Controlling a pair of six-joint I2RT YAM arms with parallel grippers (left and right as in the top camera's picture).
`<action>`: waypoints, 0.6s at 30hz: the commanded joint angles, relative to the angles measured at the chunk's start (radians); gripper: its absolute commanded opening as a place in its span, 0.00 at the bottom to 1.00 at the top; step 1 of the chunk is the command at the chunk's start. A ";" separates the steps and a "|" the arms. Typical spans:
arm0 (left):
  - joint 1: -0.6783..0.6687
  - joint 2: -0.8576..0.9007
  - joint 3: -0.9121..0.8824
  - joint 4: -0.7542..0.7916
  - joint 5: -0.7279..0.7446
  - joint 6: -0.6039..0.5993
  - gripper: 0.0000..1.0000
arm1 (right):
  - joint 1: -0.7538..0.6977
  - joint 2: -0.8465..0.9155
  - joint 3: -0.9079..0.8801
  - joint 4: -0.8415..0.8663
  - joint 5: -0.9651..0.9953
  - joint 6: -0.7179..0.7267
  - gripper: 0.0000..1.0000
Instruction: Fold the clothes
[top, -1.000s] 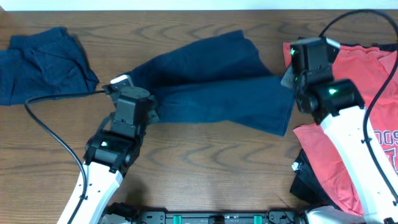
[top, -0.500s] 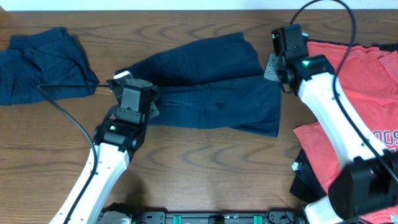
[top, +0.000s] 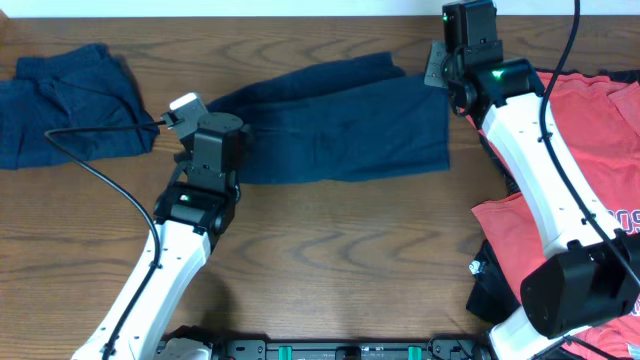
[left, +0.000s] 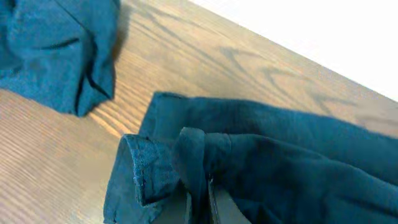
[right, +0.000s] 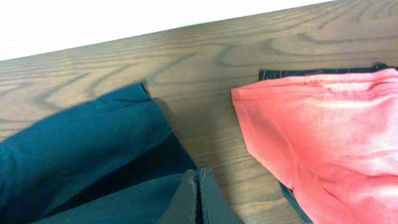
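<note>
Left gripper (left: 200, 202) clenched on bunched left hem of soft navy T-shirt (top: 340, 130), right gripper (right: 198, 198) pinching its right edge, cloth stretched between, apparently doubled, crumpled navy shirt (top: 65, 100) far left, coral-red shirts (top: 585, 105) right, wood-grain table (top: 350, 240).

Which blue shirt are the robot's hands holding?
The navy blue cotton T-shirt stretched across the middle, pinched at its ends by the left gripper and right gripper. The other navy shirt lies crumpled at the left end, untouched.

Overhead looks straight down on table (top: 330, 230); wrist views close, oblique, both sharing navy shirt (top: 340, 130).
</note>
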 joint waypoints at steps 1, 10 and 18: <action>0.032 0.037 0.027 0.007 -0.066 0.013 0.06 | -0.018 0.026 0.010 -0.001 0.003 -0.012 0.01; 0.104 0.152 0.027 0.105 -0.066 0.015 0.06 | -0.012 0.138 0.015 0.066 -0.023 -0.021 0.01; 0.142 0.267 0.027 0.368 -0.066 0.218 0.06 | -0.008 0.166 0.015 0.294 0.027 -0.104 0.01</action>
